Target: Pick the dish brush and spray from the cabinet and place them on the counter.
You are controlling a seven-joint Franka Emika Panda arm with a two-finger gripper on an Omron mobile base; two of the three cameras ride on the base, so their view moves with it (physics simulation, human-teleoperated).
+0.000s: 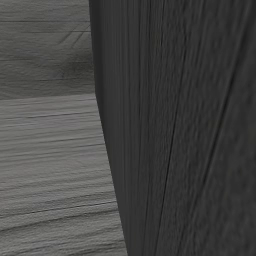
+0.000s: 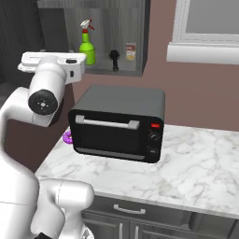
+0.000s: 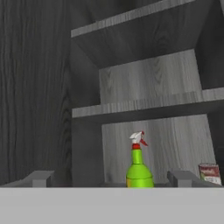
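The green spray [image 2: 87,46] with a white and red trigger head stands upright on the lowest shelf of the open cabinet [image 2: 107,18]. To its right on the same shelf stands the dark dish brush [image 2: 114,58]. My gripper [image 2: 79,63] hovers at shelf height just left of the spray. In the hand view the gripper [image 3: 111,179] is open, its fingertips [image 3: 40,178] spread wide with nothing between them. The spray [image 3: 139,168] stands farther in, right of centre. The marble counter [image 2: 186,172] lies below the cabinet.
A black toaster oven [image 2: 119,123] takes up the counter's left part, with a purple thing [image 2: 67,137] behind its left end. A small box [image 2: 131,51] stands right of the brush. A dark open cabinet door [image 1: 190,125] hangs close by. A window [image 2: 210,28] is at the upper right.
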